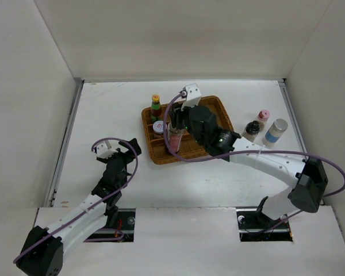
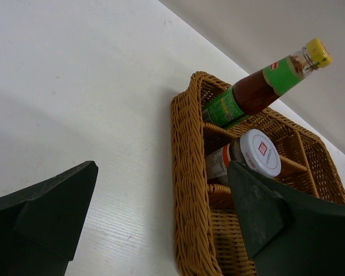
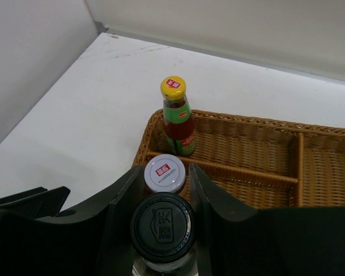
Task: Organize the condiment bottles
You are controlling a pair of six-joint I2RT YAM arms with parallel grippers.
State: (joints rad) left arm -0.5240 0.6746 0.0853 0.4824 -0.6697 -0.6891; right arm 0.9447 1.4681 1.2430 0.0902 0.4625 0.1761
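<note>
My right gripper (image 1: 176, 131) is shut on the tall dark-red bottle (image 1: 174, 140). Its black cap (image 3: 163, 226) sits between my fingers (image 3: 126, 195), over the near-left part of the wicker tray (image 1: 210, 106). I cannot tell whether the bottle rests on the tray floor. The green bottle with a yellow cap (image 1: 156, 106) (image 3: 178, 118) stands in the tray's far-left compartment. A white-capped jar (image 1: 159, 127) (image 3: 165, 173) stands between the two. The pink-capped shaker (image 1: 263, 118), the dark black-capped jar (image 1: 252, 130) and the blue-labelled cylinder (image 1: 275, 132) stand on the table right of the tray. My left gripper (image 1: 118, 150) is open and empty.
In the left wrist view the tray's left wall (image 2: 190, 172) is just ahead, with the green bottle (image 2: 247, 95) and white-capped jar (image 2: 256, 152) behind it. White walls enclose the table on three sides. The right arm reaches over the tray's near-right corner.
</note>
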